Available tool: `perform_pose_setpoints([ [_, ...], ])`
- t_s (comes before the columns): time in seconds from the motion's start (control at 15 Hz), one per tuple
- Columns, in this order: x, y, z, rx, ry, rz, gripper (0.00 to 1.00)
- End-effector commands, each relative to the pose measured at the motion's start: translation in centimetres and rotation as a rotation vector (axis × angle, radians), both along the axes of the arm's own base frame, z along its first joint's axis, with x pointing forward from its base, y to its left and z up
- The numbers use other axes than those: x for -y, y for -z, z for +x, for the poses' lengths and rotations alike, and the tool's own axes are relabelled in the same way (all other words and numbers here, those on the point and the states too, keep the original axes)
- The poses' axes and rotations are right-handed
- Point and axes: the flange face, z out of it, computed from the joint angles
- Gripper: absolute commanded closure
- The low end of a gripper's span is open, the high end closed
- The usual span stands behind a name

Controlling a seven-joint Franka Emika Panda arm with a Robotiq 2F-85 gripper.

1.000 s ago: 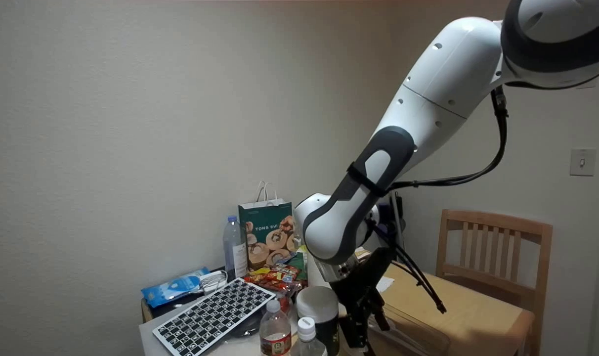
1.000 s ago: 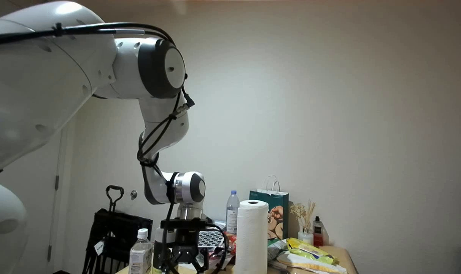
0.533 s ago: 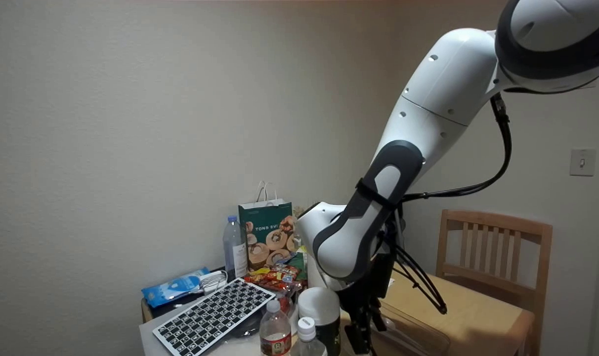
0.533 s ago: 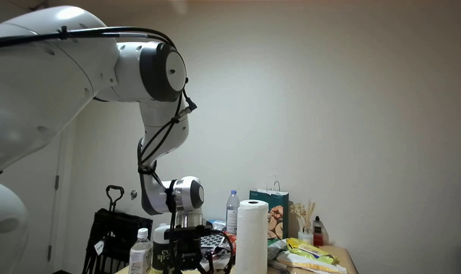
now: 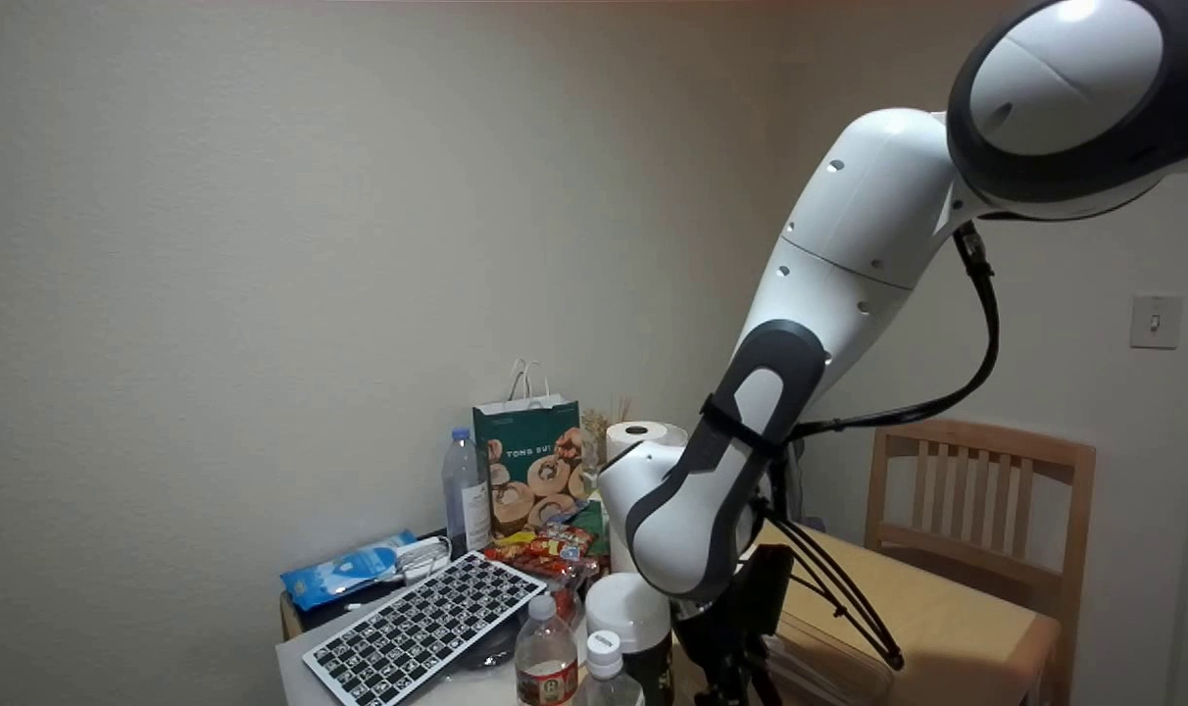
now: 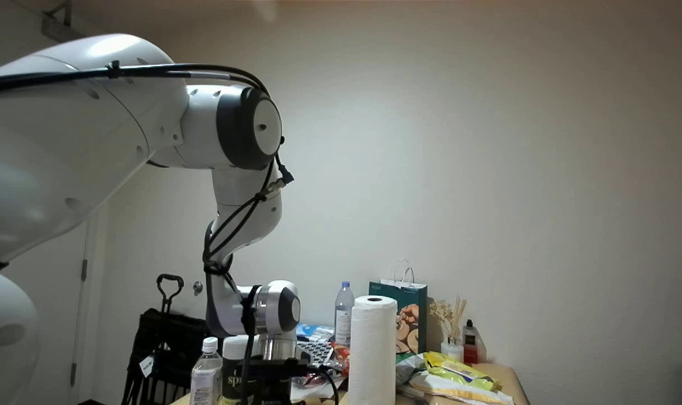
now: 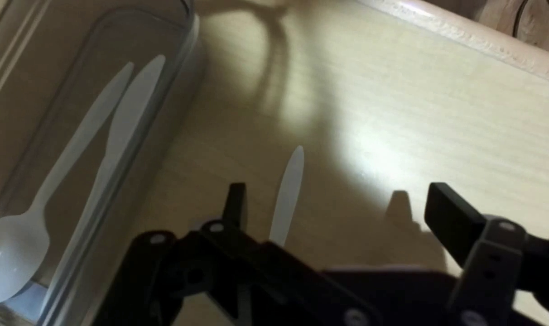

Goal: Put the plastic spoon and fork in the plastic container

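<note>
Gripper (image 7: pixel 337 194) spread wide, holding nothing, presumed fork (image 7: pixel 288 194) (head hidden) on table (image 7: pixel 437 113) beside plastic container (image 7: pixel 190 40), spoon (image 7: pixel 15 256) inside; fork lies nearer one finger (image 7: pixel 233 206), so uncorrected descent could pin or shove it.

Bright glare on shadowed table (image 7: pixel 374 113)

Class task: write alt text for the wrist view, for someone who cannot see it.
An open gripper hangs over a wooden table, a white plastic utensil showing between its fingertips, one end hidden behind the gripper. At the picture's left, a clear plastic container holds a white spoon and another white utensil.
</note>
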Motion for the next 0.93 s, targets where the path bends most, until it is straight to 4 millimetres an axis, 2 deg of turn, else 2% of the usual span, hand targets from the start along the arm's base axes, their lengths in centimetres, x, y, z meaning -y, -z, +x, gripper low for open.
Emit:
perform_pose_setpoints([
  [0.0,1.3,2.2,-0.3,-0.002,-0.035,0.032,0.00],
  [0.13,1.9,2.5,-0.3,-0.006,-0.023,0.016,0.00],
  [0.2,1.1,2.3,-0.3,-0.016,-0.006,0.005,0.00],
  [0.53,1.3,1.9,0.6,0.011,0.003,0.009,0.00],
  [0.6,1.2,1.7,0.9,0.018,0.001,0.008,0.25],
  [0.67,1.1,1.6,1.2,0.025,0.000,0.007,0.27],
  [0.87,0.8,1.3,1.7,0.040,-0.002,0.026,0.47],
])
